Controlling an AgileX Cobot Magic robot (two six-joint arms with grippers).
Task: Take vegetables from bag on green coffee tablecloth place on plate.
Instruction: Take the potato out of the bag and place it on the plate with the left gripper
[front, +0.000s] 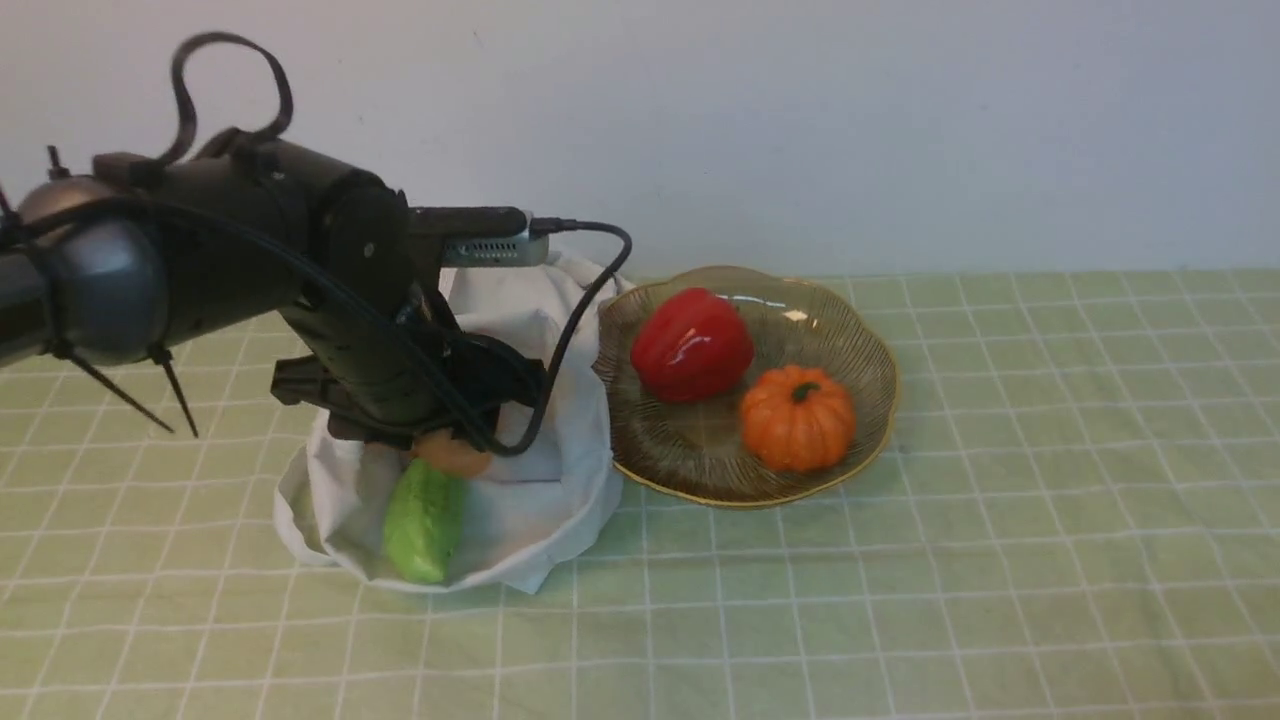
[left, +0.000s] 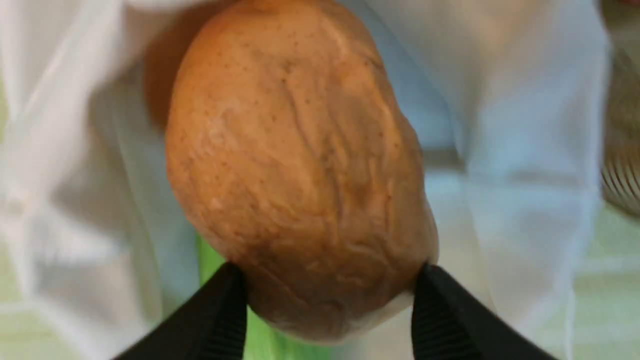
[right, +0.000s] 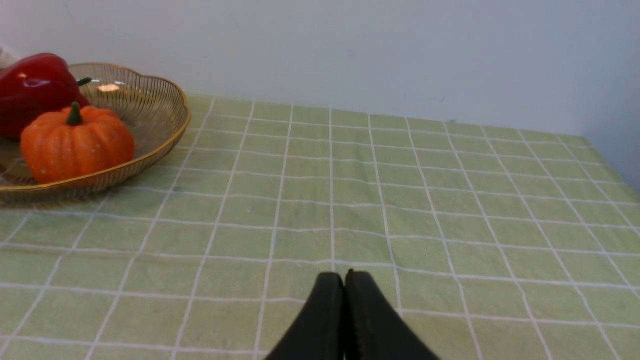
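My left gripper (front: 455, 440) is over the white cloth bag (front: 530, 500) and shut on a tan-brown potato (front: 452, 455). In the left wrist view the potato (left: 300, 165) fills the frame, with a black fingertip (left: 225, 300) pressed on each side of its near end. A second, darker potato (left: 160, 75) shows partly behind it. The bright green bumpy vegetable (front: 424, 522) lies in the bag mouth below the held potato. The amber glass plate (front: 860, 340) stands to the right of the bag. My right gripper (right: 344, 275) is shut and empty above the green checked tablecloth (right: 400, 200), out of the front view.
The plate (right: 150, 100) holds a red bell pepper (front: 692, 343) and a small orange pumpkin (front: 797, 416). A black cable (front: 575, 320) loops from my left wrist over the bag. A pale wall rises behind the table.
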